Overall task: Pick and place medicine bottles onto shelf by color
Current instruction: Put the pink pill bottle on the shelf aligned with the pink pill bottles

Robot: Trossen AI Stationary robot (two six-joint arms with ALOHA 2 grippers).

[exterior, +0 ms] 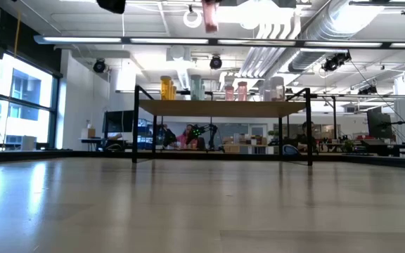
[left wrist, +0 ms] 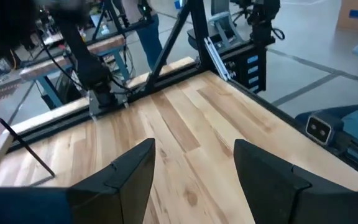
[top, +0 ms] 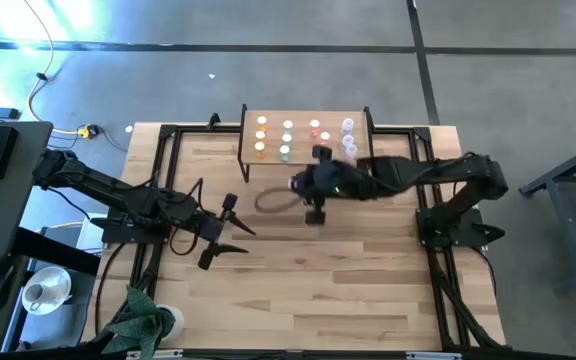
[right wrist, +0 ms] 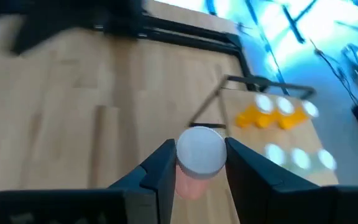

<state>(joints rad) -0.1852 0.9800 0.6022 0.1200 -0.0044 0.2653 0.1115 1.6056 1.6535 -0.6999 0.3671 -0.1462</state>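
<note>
A pink white-capped bottle (right wrist: 197, 158) sits clamped between the right gripper's (right wrist: 197, 163) fingers — its wrist view shows this; left gripper (left wrist: 191, 168) fingers apart.

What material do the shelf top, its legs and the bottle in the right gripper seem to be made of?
The shelf top looks like light wood with a matte finish; its legs appear to be thin black metal. The pink bottle held in the right gripper is probably translucent plastic, with a smooth white cap.

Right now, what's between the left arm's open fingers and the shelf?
Only bare tabletop, in the high view. The left gripper hangs open near the table's left side; the shelf stands at the far edge.
</note>
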